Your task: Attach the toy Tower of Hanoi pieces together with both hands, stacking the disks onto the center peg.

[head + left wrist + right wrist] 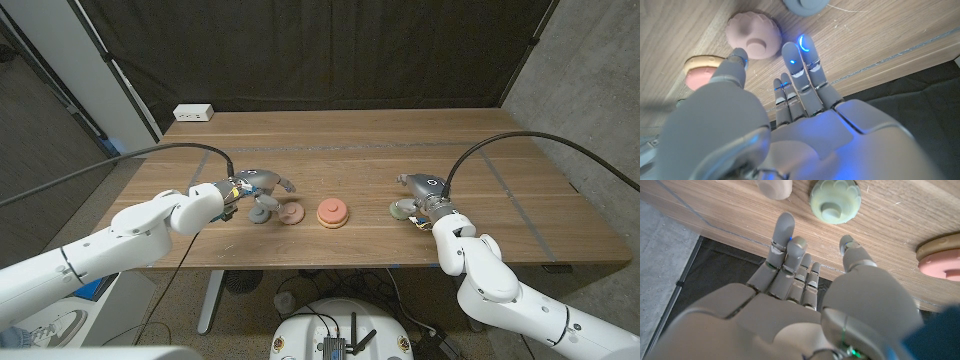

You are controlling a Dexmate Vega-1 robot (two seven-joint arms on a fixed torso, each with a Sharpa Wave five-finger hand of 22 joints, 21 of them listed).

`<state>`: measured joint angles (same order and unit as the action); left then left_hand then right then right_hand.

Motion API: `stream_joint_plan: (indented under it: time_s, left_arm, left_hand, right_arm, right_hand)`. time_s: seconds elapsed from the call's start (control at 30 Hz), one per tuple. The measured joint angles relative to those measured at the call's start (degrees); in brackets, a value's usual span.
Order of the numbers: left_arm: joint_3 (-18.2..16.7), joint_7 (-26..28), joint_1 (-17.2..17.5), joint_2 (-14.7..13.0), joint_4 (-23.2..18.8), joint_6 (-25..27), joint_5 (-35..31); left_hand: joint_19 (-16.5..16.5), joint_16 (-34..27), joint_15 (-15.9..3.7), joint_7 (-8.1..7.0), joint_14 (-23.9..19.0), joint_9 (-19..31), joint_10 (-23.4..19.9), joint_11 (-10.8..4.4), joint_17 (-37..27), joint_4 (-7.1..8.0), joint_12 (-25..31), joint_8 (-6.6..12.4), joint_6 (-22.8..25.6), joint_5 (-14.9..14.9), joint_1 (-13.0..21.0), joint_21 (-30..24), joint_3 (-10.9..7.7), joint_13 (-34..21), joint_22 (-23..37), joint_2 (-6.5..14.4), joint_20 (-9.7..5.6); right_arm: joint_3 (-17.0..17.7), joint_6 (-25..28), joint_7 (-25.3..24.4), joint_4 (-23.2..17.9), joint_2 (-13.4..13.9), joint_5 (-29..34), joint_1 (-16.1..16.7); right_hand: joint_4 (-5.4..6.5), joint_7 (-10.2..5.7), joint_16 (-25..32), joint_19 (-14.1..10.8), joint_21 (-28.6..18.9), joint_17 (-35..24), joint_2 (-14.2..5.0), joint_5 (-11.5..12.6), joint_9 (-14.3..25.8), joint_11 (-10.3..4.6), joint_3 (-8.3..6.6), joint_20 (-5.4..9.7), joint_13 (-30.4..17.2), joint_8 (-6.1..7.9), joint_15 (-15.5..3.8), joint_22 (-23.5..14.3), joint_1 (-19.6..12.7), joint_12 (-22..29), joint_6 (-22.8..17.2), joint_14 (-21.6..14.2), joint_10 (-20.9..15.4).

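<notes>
Four disks (291,213), perhaps five.

A white power strip (192,113) lies at the wooden table's (350,140) far left corner.

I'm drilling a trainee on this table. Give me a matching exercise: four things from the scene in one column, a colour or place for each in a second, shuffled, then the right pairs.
Things
1. disk by the right hand
2. disk just left of the center piece
3. center piece
4. power strip

Descriptions
A. white, at the table's far left edge
B. pale green
C. salmon disk on a tan base
D. dusty pink

Pairs: 1-B, 2-D, 3-C, 4-A
</notes>
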<state>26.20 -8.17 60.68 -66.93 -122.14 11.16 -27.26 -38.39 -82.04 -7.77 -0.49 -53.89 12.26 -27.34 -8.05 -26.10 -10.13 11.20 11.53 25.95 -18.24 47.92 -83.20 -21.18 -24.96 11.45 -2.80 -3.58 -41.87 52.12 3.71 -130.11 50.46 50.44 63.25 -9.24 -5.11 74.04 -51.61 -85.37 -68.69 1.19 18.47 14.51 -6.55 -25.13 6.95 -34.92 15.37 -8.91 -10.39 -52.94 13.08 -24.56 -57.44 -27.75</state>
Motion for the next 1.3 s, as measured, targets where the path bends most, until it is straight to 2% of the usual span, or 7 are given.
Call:
stream_joint_plan:
  time_s: [0.2, 0.5, 0.6, 0.93, 1.3]
  left_arm:
    - [0.6, -1.3, -0.6, 0.1, 0.1, -0.1, -1.0]
    - [1.7, -4.2, -2.1, 0.4, 0.3, -0.3, -2.2]
    - [2.1, -5.4, -2.7, 0.6, 0.5, -0.5, -2.6]
    - [3.0, -7.3, -3.9, 1.2, 1.3, -1.8, -3.6]
    - [3.6, -7.1, -4.0, 1.7, 1.9, -2.6, -5.3]
  left_hand:
    - [0.9, 0.0, 0.10, 0.87, 0.3, 0.0, 1.8, 1.23, 0.5, 0.00, -0.6, -0.44, -2.0, 0.0, 0.8, -0.1, 0.00, 0.3, 0.0, -0.8, 0.01]
    - [2.3, 0.0, 0.71, 3.11, 1.7, -0.3, 6.8, 4.20, 1.3, 0.78, -1.1, -1.16, -8.2, 0.5, 0.1, -0.1, 1.59, 0.8, 0.0, -2.1, 0.19]
    - [2.3, 0.0, 0.77, 3.63, 1.9, -0.3, 7.9, 4.72, 1.4, 1.03, -1.1, -1.16, -9.6, 0.7, 0.0, -0.1, 1.99, 0.8, -0.3, -2.2, 0.19]
    - [2.3, 0.0, 0.91, 3.79, 2.5, -0.4, 8.9, 5.11, 1.7, 1.11, -0.8, -1.00, -10.7, 1.2, -0.6, -0.1, 2.38, 1.1, -0.3, -2.8, 0.19]
    - [2.2, 0.0, 0.91, 3.16, 2.5, -0.6, 7.7, 4.26, 1.7, 0.95, 0.0, -0.02, -9.5, 1.2, -0.3, -0.5, 2.53, 1.1, -0.3, -3.0, 0.19]
  right_arm:
    - [-0.2, 0.1, 0.2, 0.1, -0.1, 0.1, -0.2]
    - [-0.4, 0.2, 0.5, 0.3, -0.3, 0.2, -0.6]
    - [-0.5, 0.3, 0.6, 0.3, -0.3, 0.2, -0.7]
    - [-0.7, 0.6, 0.6, 0.3, -0.4, 0.4, -0.7]
    - [-0.8, 1.0, 0.9, 0.2, -0.5, 0.6, -0.8]
  right_hand:
    - [0.00, 0.00, 0.0, 0.0, 0.0, -0.1, 0.00, 0.0, 0.0, 0.00, 0.00, 0.00, 0.0, 0.00, 0.00, -0.1, 0.0, 0.0, 0.0, 0.0, 0.0]
    - [0.00, 0.00, 0.0, 0.0, 0.0, -0.2, 0.00, 0.4, 0.2, 0.00, 0.00, 0.00, -0.2, 0.00, 0.00, -0.1, 0.0, 0.0, 0.0, 0.0, 0.0]
    - [0.00, 0.00, 0.0, 0.0, 0.0, -0.2, 0.00, 0.4, 0.3, 0.00, 0.00, 0.00, -0.3, -0.31, 0.00, -0.2, 0.0, 0.0, 0.0, 0.0, 0.0]
    - [0.00, -0.31, 0.0, 0.0, 0.0, -0.1, 0.00, 0.6, 0.3, 0.00, 0.00, 0.00, -0.3, -0.34, 0.00, 0.0, 0.0, -0.5, -0.3, 0.0, 0.0]
    - [0.00, -0.20, 0.0, 0.0, 0.0, -0.2, -0.01, 0.6, 0.3, 0.00, 0.00, 0.00, -0.3, -0.34, 0.00, 0.0, 0.0, -0.5, -0.4, 0.0, 0.0]
